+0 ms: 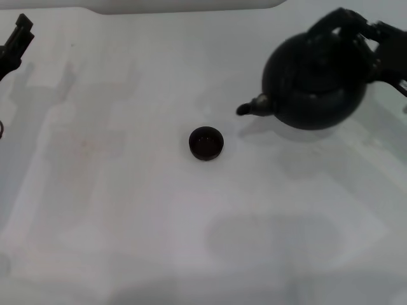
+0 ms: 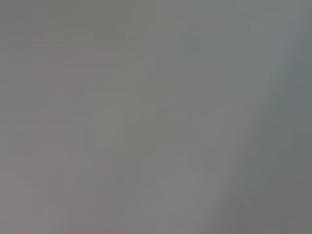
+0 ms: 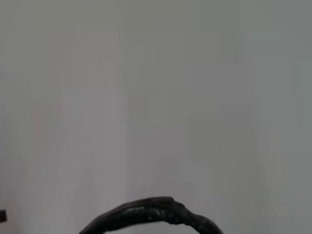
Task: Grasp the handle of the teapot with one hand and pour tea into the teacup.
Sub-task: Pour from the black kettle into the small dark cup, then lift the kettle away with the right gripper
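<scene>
Teapot (image 1: 316, 82): seemed lifted above the white table (image 1: 127, 210), at the far right, going by the shadow beneath it; spout (image 1: 253, 106) aimed left toward the cup, short of it.
Handle (image 1: 331, 24): arched over the top of the pot, shown also as a dark band at the edge of the right wrist view (image 3: 151, 214); judged the only sound place to take hold.
Right gripper (image 1: 369, 38): reached in from the far right and sat at the handle; apparently clamped on it, though dark metal against dark pot hid the fingers, so could not tell for sure.
Left gripper (image 1: 16, 41): parked at the far left edge, well apart from everything; wide open.
Teacup (image 1: 206, 143): stood upright near the middle of the table, nearer than the spout and to its left, well apart from the pot.
Handling, teapot: judged heavy and rigid, likely to swing on the arched handle when tipped; a firm hold near the crown called for.
Handling, teacup: judged light, small-mouthed, easily knocked or overshot.
Open room: bare table all round the cup; nothing between spout and cup.
Edges: pot near the table's far right side; raised white rim (image 1: 191, 6) along the back.
</scene>
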### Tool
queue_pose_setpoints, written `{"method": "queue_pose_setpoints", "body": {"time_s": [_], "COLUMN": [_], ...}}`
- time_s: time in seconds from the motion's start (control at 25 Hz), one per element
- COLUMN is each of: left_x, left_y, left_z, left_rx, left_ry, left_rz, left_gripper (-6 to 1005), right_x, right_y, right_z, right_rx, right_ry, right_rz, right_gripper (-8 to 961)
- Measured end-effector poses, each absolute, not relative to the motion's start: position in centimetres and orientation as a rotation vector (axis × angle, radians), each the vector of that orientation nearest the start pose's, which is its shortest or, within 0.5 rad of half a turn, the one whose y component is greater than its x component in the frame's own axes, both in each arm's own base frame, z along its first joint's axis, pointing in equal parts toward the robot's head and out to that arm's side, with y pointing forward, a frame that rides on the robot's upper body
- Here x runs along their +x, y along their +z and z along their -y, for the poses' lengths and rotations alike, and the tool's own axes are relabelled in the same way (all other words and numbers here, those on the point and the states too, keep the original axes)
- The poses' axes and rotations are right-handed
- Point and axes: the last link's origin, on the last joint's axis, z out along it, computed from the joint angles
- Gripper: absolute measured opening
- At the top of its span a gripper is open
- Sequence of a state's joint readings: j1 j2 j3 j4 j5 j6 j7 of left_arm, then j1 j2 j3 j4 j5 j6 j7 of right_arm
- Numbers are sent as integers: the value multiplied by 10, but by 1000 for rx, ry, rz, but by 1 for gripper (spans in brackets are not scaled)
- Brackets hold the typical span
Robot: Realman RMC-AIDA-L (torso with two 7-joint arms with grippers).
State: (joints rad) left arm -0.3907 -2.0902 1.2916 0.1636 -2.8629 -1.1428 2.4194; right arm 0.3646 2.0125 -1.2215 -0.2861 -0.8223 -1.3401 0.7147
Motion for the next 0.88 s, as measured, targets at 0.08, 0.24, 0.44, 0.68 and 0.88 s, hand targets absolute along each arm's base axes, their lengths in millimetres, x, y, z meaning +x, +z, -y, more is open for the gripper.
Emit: {"method": "queue_pose_setpoints", "body": {"time_s": [0.08,0.24,0.44,0.68,0.88], "left_x": [-342,-342,-342,-340,-338], "left_y": [1,1,1,1,0], "left_z": [-327,-327,-327,-329,-331], "left_rx": [-1554,-1548,-1550,-1553,-1564], "left_ry": [-993,-1009,-1010,-1015,-1016], "left_rz": [903,922,921,918,913], "left_gripper": [881,881,881,881,882], "right_x": [301,292,280,276,273], "right_y": [3,-1,-6,-8,-11], "right_z": [-325,-339,-349,-351,-350], "right_rx": [-2088,-2113,-2139,-2137,-2140], "right_ry": [930,874,830,771,729], "right_rz": [-438,-363,-235,-115,-5], "right_gripper": [195,191,185,178,174]}}
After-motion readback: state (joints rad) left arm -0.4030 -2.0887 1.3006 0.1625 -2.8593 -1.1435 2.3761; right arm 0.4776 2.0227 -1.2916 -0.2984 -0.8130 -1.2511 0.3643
